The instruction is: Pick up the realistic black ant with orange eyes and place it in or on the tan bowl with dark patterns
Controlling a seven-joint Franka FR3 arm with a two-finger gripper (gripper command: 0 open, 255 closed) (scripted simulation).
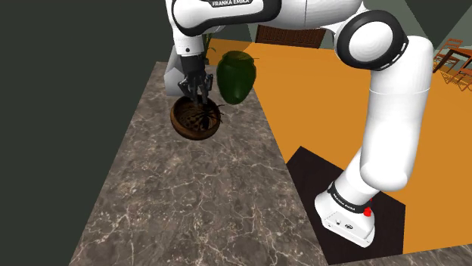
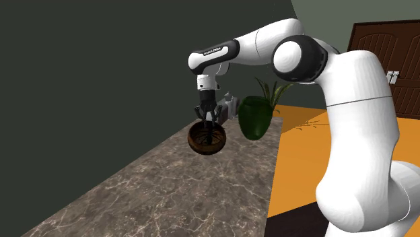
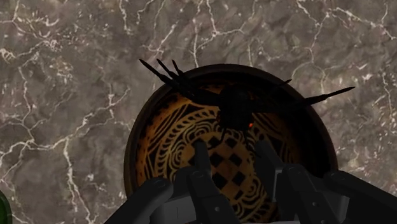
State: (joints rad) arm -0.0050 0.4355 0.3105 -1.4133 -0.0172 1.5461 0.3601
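Lengthwise, ant [image 3: 234,105] points head-first at pincer [image 3: 232,149]; legs span bowl [image 3: 149,137].

On the wrist view my end effector [image 3: 231,147] covers the near side of the bowl [image 3: 153,137], and its body runs off the edge. On the shoulder view the ant [image 1: 198,115] is too small and dark to read against the bowl. The arm [image 1: 186,38] hides most of a grey thing [image 1: 169,79] behind it; I cannot name it.

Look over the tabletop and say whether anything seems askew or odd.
The black ant sits off-centre in the patterned bowl, its long legs sticking out past the rim. Nothing else looks spilled or damaged.
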